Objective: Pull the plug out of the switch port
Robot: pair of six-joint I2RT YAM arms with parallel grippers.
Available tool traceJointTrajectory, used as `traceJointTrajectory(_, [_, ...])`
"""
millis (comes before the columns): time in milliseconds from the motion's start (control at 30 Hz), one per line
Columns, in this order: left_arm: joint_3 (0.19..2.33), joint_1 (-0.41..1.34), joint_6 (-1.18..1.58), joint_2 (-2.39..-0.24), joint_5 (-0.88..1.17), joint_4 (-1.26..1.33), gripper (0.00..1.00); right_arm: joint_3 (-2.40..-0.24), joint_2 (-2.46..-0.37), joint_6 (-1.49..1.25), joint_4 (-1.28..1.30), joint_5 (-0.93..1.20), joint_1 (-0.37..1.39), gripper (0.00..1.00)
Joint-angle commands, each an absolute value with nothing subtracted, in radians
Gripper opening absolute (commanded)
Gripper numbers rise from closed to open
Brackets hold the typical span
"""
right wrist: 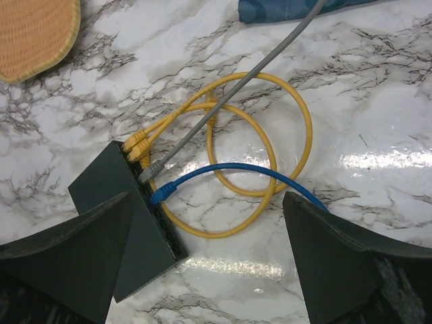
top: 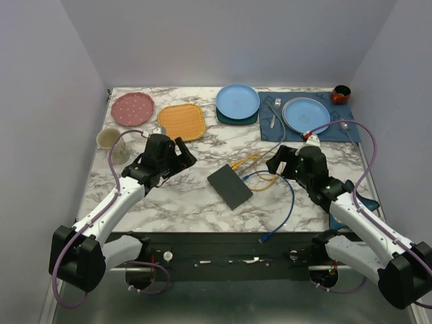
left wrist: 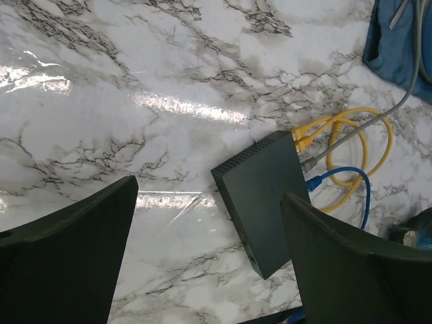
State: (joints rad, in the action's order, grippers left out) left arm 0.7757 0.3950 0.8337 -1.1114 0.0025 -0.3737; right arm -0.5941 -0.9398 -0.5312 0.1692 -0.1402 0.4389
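Note:
The black switch (top: 229,186) lies flat mid-table, its socket edge facing right. Two yellow plugs (right wrist: 137,144), a grey plug (right wrist: 152,168) and a blue plug (right wrist: 160,194) sit in its sockets. The yellow cable (top: 260,165) loops beside it. The blue cable (top: 290,199) runs toward the front edge. My left gripper (top: 181,154) is open and empty, hovering left of the switch (left wrist: 266,196). My right gripper (top: 278,162) is open and empty, hovering right of the switch (right wrist: 111,202), above the cables.
At the back are a pink plate (top: 132,108), an orange mat (top: 181,121), blue plates (top: 237,101), and a blue placemat (top: 347,128) with a plate, fork and spoon. A cup (top: 110,140) stands at the left. A dark bowl (top: 341,94) is far right.

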Motion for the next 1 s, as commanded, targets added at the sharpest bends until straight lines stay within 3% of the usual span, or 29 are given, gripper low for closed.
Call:
traceJointTrajectory(0, [0.736, 0.399, 0.831, -1.069, 0.066, -0.281, 0.99, -0.626, -0.959, -0.519, 0.156, -0.081, 0.442, 1.0])
traceJointTrajectory(467, [0.703, 0.445, 0.831, -1.111, 0.043, -0.284, 0.99, -0.615, -1.003, -0.482, 0.112, -0.015, 0.443, 0.98])
traceJointTrajectory(667, [0.762, 0.537, 0.863, -1.212, -0.017, -0.308, 0.96, -0.669, -1.167, -0.5, 0.118, 0.043, 0.443, 0.95])
traceJointTrajectory(767, [0.773, 0.577, 0.896, -1.25, -0.057, -0.307, 0.95, -0.696, -1.251, -0.514, 0.123, 0.072, 0.443, 0.86])
traceJointTrajectory(800, [0.773, 0.584, 0.902, -1.262, -0.063, -0.304, 0.94, -0.701, -1.27, -0.518, 0.123, 0.093, 0.443, 0.77])
traceJointTrajectory(967, [0.773, 0.598, 0.922, -1.273, -0.112, -0.316, 0.91, -0.666, -1.298, -0.549, 0.083, 0.124, 0.446, 0.63])
